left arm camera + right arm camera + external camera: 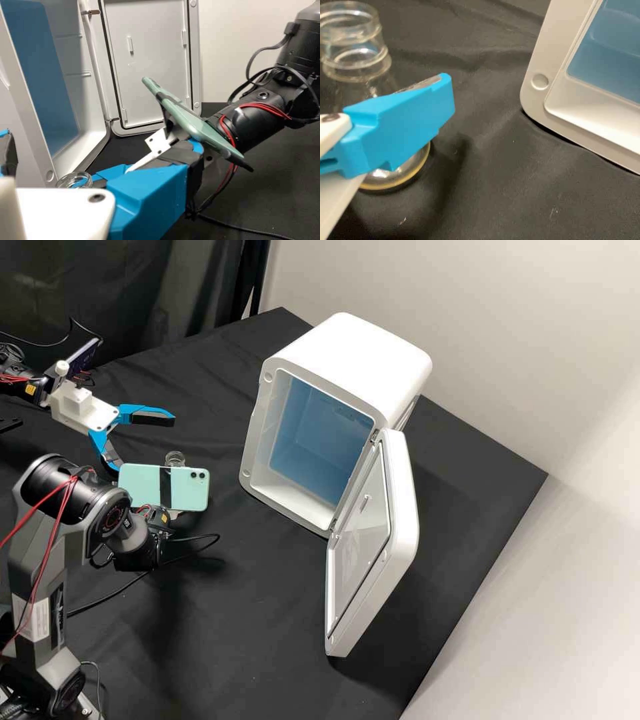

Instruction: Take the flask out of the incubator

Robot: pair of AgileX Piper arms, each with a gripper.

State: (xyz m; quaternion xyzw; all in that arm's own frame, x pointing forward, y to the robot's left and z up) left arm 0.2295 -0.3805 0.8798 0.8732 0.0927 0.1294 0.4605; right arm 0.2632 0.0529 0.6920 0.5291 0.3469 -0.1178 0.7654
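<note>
A clear glass flask stands upright on the black bench, left of the white incubator. The incubator's door hangs wide open and its blue inside holds nothing. In the right wrist view the flask is very close, and my right gripper sits against its lower body; the gripper is open. My left gripper hovers open just left of the flask, nothing in it. The left wrist view has the flask's rim by a blue finger.
A mint-green phone on the right wrist hides that gripper from above. A black cable trails over the bench by the right arm. The bench's right edge lies past the door, with a white wall behind.
</note>
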